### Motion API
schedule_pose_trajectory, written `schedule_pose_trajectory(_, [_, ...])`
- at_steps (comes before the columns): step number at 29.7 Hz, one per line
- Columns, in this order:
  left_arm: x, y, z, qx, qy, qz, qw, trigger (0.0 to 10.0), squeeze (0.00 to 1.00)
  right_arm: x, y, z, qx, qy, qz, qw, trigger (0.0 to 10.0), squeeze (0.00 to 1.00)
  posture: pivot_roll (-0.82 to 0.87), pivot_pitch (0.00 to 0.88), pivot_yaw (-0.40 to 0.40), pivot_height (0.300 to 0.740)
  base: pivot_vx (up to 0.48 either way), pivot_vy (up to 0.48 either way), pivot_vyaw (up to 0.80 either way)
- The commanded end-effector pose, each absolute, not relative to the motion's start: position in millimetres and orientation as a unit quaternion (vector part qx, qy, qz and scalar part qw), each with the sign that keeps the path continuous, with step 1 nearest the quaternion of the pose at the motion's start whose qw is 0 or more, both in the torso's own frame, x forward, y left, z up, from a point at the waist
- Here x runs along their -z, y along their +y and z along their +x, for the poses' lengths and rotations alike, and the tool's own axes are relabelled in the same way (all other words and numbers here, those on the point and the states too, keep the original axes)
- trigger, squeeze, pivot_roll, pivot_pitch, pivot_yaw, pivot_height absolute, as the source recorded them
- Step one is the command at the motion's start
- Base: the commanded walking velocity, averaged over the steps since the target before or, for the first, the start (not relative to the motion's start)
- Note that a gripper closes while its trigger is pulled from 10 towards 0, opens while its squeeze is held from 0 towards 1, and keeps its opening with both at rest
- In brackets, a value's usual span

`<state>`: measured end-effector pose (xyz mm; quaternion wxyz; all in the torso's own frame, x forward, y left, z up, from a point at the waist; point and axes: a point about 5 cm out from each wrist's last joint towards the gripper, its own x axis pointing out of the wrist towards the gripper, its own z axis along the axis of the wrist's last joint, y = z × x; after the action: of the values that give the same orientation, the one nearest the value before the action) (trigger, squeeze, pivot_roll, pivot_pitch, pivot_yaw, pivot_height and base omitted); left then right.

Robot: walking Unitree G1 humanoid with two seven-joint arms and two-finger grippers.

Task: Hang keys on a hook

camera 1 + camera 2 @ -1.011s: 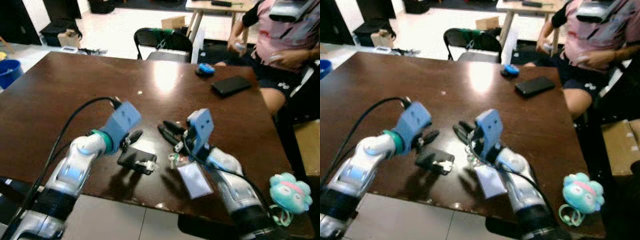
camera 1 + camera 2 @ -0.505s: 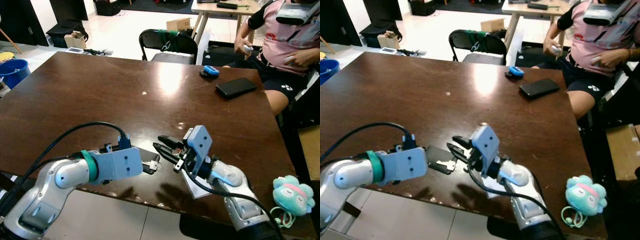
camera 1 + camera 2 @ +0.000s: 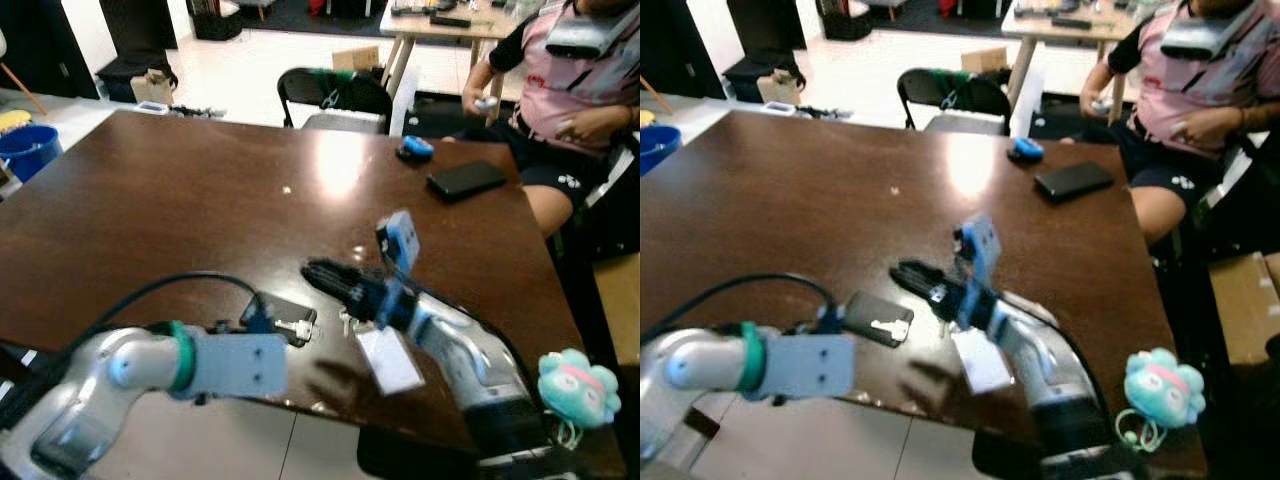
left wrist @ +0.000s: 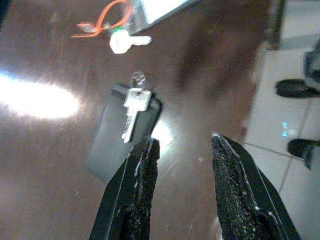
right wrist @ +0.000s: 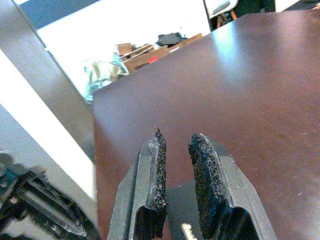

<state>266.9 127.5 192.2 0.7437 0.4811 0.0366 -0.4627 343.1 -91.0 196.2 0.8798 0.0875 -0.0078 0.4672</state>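
A flat black fob (image 3: 285, 318) lies near the front edge of the dark wooden table (image 3: 150, 200) with a silver key (image 4: 131, 107) on top of it. Beside it lie a green-headed key on an orange ring (image 4: 125, 42) and a clear card (image 3: 388, 360). My left gripper (image 4: 184, 141) hovers open above the table's front edge, just short of the fob, with nothing between its fingers. My right gripper (image 3: 320, 272) reaches in from the right, just beyond the fob. Its fingers (image 5: 159, 150) stand a narrow gap apart and hold nothing; the fob (image 5: 175, 210) shows below them.
A black phone (image 3: 466, 180) and a blue object (image 3: 414, 150) lie at the table's far right. A person (image 3: 590, 90) sits beyond the right corner. A teal plush toy (image 3: 580, 388) sits at the front right; a folding chair (image 3: 335, 92) stands behind the table.
My left arm has drawn back toward the table's front edge. My right wrist has turned, and its fingers have come closer together over the fob's far side.
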Motion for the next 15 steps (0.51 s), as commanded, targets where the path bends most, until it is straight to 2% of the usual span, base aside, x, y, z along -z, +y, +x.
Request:
schedule_pose_trajectory(1, [-190, 131, 268, 0.456, 0.044, 0.474, 0.752, 10.0, 0.00, -190, -93, 344, -0.456, -0.002, 0.076, 0.887, 10.0, 0.00, 0.18, 0.103, 0.110, 0.740, 0.000, 0.000, 0.00])
schedule_pose_trajectory(2, [-196, 131, 272, 0.431, 0.029, 0.446, 0.784, 10.0, 0.00, -192, -94, 346, -0.435, -0.033, 0.019, 0.900, 10.0, 0.00, 0.18, 0.107, 0.108, 0.740, 0.000, 0.000, 0.00])
schedule_pose_trajectory(3, [-196, 131, 272, 0.431, 0.029, 0.446, 0.784, 10.0, 0.00, -192, -94, 346, -0.435, -0.033, 0.019, 0.900, 10.0, 0.00, 0.18, 0.107, 0.108, 0.740, 0.000, 0.000, 0.00])
schedule_pose_trajectory(4, [-201, 131, 276, 0.405, 0.012, 0.421, 0.811, 10.0, 0.00, -195, -94, 346, -0.420, -0.068, -0.047, 0.904, 10.0, 0.00, 0.18, 0.108, 0.107, 0.740, 0.000, 0.000, 0.00])
schedule_pose_trajectory(6, [-207, 137, 284, 0.343, -0.005, 0.359, 0.868, 10.0, 0.00, -208, -92, 345, -0.391, -0.152, -0.175, 0.891, 10.0, 0.00, 0.18, 0.112, 0.097, 0.740, 0.000, 0.000, 0.00])
schedule_pose_trajectory(7, [-207, 137, 284, 0.343, -0.005, 0.359, 0.868, 10.0, 0.00, -208, -92, 345, -0.391, -0.152, -0.175, 0.891, 10.0, 0.00, 0.18, 0.112, 0.097, 0.740, 0.000, 0.000, 0.00])
schedule_pose_trajectory(8, [-209, 139, 287, 0.319, -0.007, 0.329, 0.889, 10.0, 0.00, -217, -91, 345, -0.379, -0.187, -0.196, 0.885, 10.0, 0.00, 0.18, 0.114, 0.093, 0.740, 0.000, 0.000, 0.00])
schedule_pose_trajectory(11, [-209, 141, 289, 0.300, -0.005, 0.304, 0.904, 10.0, 0.00, -225, -90, 344, -0.375, -0.208, -0.198, 0.882, 10.0, 0.00, 0.18, 0.113, 0.092, 0.740, 0.000, 0.000, 0.00])
schedule_pose_trajectory(13, [-212, 141, 289, 0.282, -0.002, 0.244, 0.928, 10.0, 0.00, -241, -88, 345, -0.376, -0.238, -0.206, 0.872, 10.0, 0.00, 0.17, 0.115, 0.078, 0.740, 0.000, 0.000, 0.00])
schedule_pose_trajectory(15, [-210, 138, 286, 0.289, 0.007, 0.226, 0.930, 10.0, 0.00, -247, -87, 347, -0.371, -0.250, -0.205, 0.871, 10.0, 0.00, 0.18, 0.116, 0.068, 0.740, 0.000, 0.000, 0.00])
